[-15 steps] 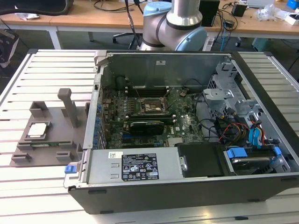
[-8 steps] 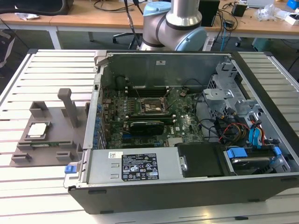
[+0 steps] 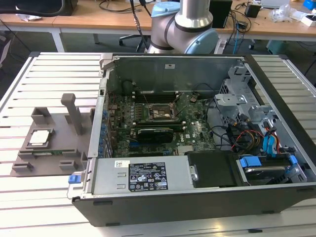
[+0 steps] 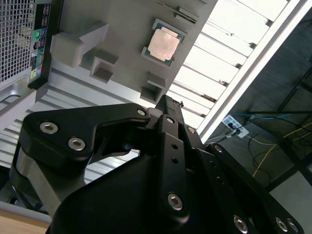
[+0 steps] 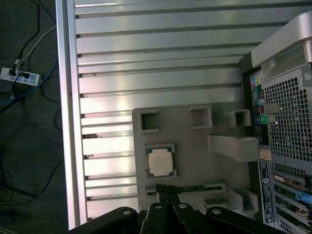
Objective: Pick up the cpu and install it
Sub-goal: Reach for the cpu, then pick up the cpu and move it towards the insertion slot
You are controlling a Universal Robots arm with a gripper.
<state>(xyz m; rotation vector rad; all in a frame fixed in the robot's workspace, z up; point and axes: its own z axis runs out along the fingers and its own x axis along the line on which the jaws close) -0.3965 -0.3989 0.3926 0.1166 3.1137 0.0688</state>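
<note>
Claw [image 5: 165, 188] closed, fingers together, gripping nothing, poised over edge of grey holder tray [image 5: 200, 161]. Cpu [image 5: 160, 162] lies flat in tray pocket (metal top up), near claw, not touching. Tray rests on slatted bench [image 5: 146, 48] beside open computer case [image 3: 197, 123].

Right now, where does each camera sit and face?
Exterior view: off the arm, looking down into the open case; the arm stands behind it.
First wrist view: on the arm, straight down at the cpu, past the pincer.
Second wrist view: on the arm, slanting past the pincer.
Shared: all show the cpu on its tray.
</note>
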